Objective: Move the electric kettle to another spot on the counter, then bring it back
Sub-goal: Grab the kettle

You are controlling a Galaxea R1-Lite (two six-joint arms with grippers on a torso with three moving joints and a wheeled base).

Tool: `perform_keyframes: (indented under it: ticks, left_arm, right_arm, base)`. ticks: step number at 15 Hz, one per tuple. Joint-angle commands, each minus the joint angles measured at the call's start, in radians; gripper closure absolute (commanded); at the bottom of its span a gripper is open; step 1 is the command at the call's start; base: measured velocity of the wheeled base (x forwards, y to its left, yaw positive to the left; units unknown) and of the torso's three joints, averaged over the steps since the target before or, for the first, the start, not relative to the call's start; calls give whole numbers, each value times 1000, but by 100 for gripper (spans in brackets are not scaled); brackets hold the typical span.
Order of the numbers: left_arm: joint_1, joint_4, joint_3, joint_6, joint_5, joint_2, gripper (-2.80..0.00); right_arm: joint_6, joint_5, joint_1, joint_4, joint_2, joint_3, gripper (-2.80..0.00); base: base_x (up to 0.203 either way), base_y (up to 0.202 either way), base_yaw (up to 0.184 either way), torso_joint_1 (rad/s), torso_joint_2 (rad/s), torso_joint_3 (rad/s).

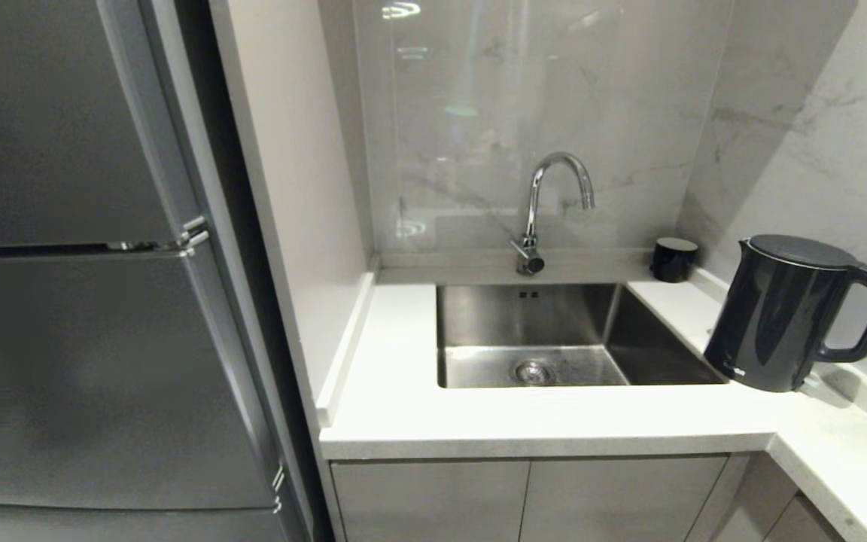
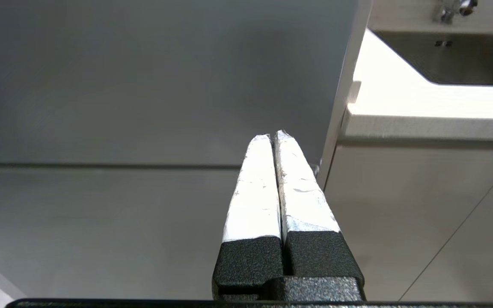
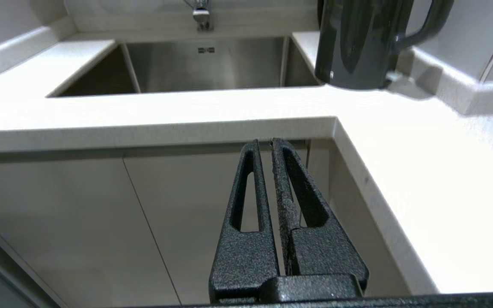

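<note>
The electric kettle stands upright on the counter, at the right of the sink, close to the inner corner of the L shape and just beside the right wall. Its loop handle points to the right, away from the sink, and its spout points to the left.

Neither arm shows in the head view. The right gripper hangs above the counter's height, in front of the cabinet doors, with its two fingers pressed together and nothing between them. From it the kettle lies ahead, lower and to the right. The left gripper is also closed and empty, and it points at the fridge, well apart from the kettle.

So I judge the right arm is the nearer one, and it must first come down toward the counter and open before it can take the handle
</note>
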Motion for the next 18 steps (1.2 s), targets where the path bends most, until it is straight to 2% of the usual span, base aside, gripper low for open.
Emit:
perform_keyframes:
  ticks: [1, 6, 18]
  left_arm:
    - [0, 1, 0, 0, 0, 1, 0]
    - [0, 1, 0, 0, 0, 1, 0]
    - [0, 1, 0, 0, 0, 1, 0]
  right_arm:
    - [0, 0, 0, 0, 0, 0, 0]
    - [0, 0, 0, 0, 0, 0, 0]
    - [0, 0, 0, 0, 0, 0, 0]
  base:
    - [0, 0, 0, 198, -607, -399]
    - [0, 0, 0, 182, -479, -301]
    - [0, 0, 0, 144, -347, -207]
